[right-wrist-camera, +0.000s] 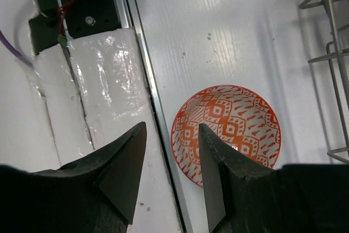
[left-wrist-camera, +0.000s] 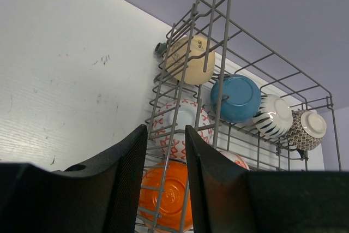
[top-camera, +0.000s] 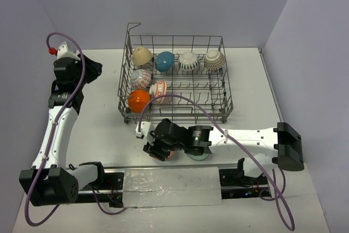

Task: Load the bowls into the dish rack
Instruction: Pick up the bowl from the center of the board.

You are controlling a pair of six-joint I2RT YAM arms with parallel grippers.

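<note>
The dish rack point(top-camera: 174, 80) stands mid-table and holds several bowls on edge: tan point(top-camera: 142, 55), teal-blue point(top-camera: 164, 61), white striped point(top-camera: 188, 61), plain orange point(top-camera: 138, 101). An orange-red patterned bowl point(right-wrist-camera: 232, 126) sits mouth-up on the table in front of the rack. My right gripper point(right-wrist-camera: 170, 135) hovers open over its near rim, one finger above the bowl and one above the rail. A greenish bowl point(top-camera: 199, 156) peeks out from under the right arm. My left gripper point(left-wrist-camera: 166, 135) is open and empty, left of the dish rack point(left-wrist-camera: 223, 25), facing the orange bowl point(left-wrist-camera: 169, 195).
A metal rail point(right-wrist-camera: 158, 113) and a plastic-wrapped pad point(top-camera: 172, 186) run along the near table edge, close beside the patterned bowl. The rack's front wall point(top-camera: 174, 117) is just beyond the right gripper. Purple cables loop over both arms.
</note>
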